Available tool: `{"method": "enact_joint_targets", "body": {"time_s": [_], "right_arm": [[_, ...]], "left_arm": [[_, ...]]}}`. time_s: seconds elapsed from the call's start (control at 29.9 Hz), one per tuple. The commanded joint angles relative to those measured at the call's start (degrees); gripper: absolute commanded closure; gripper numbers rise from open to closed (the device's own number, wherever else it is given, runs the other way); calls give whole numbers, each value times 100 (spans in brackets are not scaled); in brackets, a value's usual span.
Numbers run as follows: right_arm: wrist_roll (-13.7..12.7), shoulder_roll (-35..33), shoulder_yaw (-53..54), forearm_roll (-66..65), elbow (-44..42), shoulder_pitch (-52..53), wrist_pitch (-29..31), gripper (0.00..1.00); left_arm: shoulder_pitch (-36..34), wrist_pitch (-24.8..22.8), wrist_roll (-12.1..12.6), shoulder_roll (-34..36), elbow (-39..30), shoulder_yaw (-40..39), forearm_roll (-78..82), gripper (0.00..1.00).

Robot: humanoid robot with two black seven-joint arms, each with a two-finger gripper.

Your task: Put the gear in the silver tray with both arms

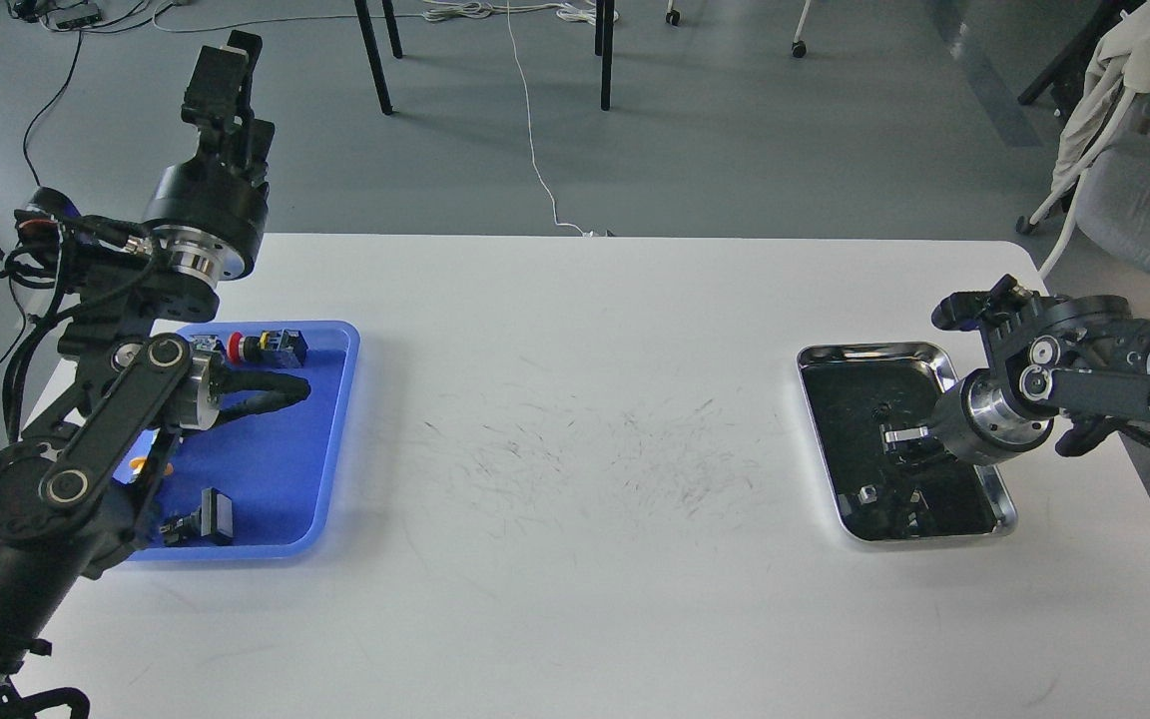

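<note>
The silver tray (pixel 1003 505) lies on the white table at the right, its dark bottom mirror-like. My right gripper (pixel 902 446) comes in from the right and hangs low over the tray's middle, pointing almost straight down. One silver fingertip (pixel 898 435) shows, but the rest is dark against the tray. Small light spots (pixel 869 492) near the tray's front look like reflections. I cannot make out a gear. My left gripper (pixel 223 72) is raised high beyond the table's back left edge and points about level, toward the back. I cannot tell its fingers apart.
A blue plastic tray (pixel 335 439) at the left holds a red push-button part (pixel 258 347), a black part (pixel 208 517) and others that my left arm half hides. A grey chair (pixel 1144 210) stands off the table's right side.
</note>
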Motion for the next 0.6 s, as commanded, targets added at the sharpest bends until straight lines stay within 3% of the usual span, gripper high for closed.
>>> {"method": "enact_joint_targets", "body": {"time_s": [0.0, 0.03, 0.27, 0.43, 0.57], "right_arm": [[-5, 33, 137, 64, 10, -13, -6, 16], [-5, 50, 198, 90, 28, -13, 3, 4], [4, -343, 1172, 117, 134, 92, 47, 4], [13, -828, 2815, 274, -51, -152, -93, 4], [39, -986, 4142, 1239, -375, -671, -313, 4]], "left_arm": [[0, -4, 0, 0, 13, 4, 8, 2], [0, -4, 0, 0, 14, 4, 8, 2], [0, 4, 0, 26, 31, 4, 8, 2], [-44, -13, 9, 26, 189, 4, -106, 2], [-61, -22, 70, 9, 242, 4, -544, 2]]}}
